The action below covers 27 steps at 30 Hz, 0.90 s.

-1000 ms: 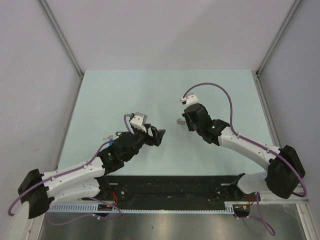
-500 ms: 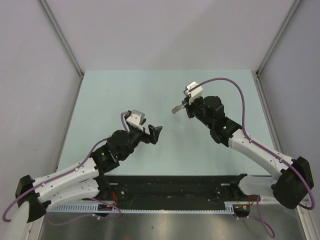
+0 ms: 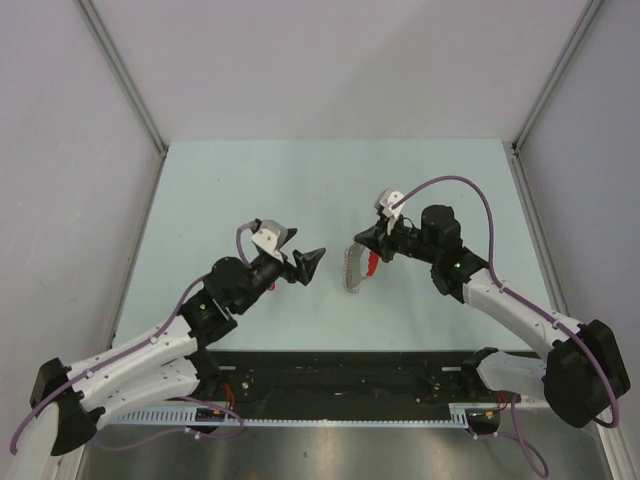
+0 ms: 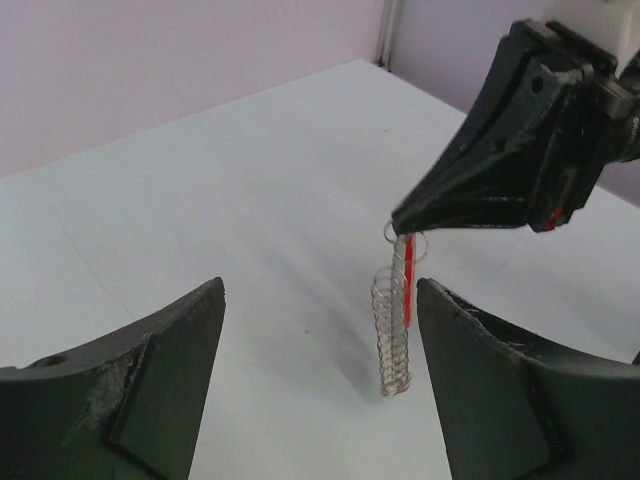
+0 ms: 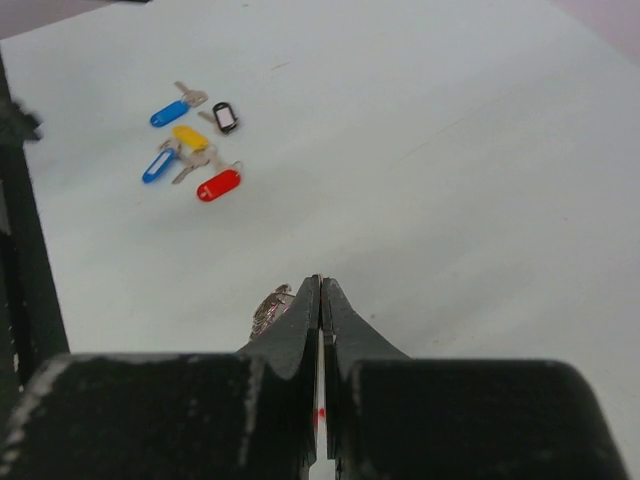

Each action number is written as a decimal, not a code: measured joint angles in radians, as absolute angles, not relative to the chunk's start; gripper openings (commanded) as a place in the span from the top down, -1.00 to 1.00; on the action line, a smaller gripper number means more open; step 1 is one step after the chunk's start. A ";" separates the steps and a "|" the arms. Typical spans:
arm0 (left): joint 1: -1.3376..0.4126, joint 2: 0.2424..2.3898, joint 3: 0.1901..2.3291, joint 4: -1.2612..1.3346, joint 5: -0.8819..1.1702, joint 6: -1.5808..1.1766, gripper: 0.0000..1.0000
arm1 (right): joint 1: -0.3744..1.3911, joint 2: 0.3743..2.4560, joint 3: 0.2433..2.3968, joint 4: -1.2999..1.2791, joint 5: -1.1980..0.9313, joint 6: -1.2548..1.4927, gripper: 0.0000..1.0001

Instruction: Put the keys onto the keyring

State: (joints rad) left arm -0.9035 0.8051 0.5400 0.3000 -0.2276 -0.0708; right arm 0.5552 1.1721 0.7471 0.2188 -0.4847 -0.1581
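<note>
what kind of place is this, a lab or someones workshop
Most likely a robotics lab test cell, not a workshop: a pale table boxed in by plain panels, two robot arms bolted at its near edge, with the keys and the keyring as props.

The keyring (image 4: 392,338), a flattish loop, pairs a shiny silvery metal wire coil with a smooth, bright red band that looks like plastic. The small keys (image 5: 193,150) have dull silvery metal blades and smooth, glossy plastic tags in red, blue, yellow and black. The pale tabletop (image 5: 450,150) looks smooth and matt. The black fingers (image 4: 130,400) of the left gripper (image 4: 320,290) are matt, with greyish scuffs along their edges.
</note>
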 measured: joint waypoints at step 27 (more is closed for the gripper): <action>-0.663 1.076 0.537 0.479 0.614 0.108 -0.31 | 0.532 1.090 0.702 0.237 -0.859 -0.244 1.00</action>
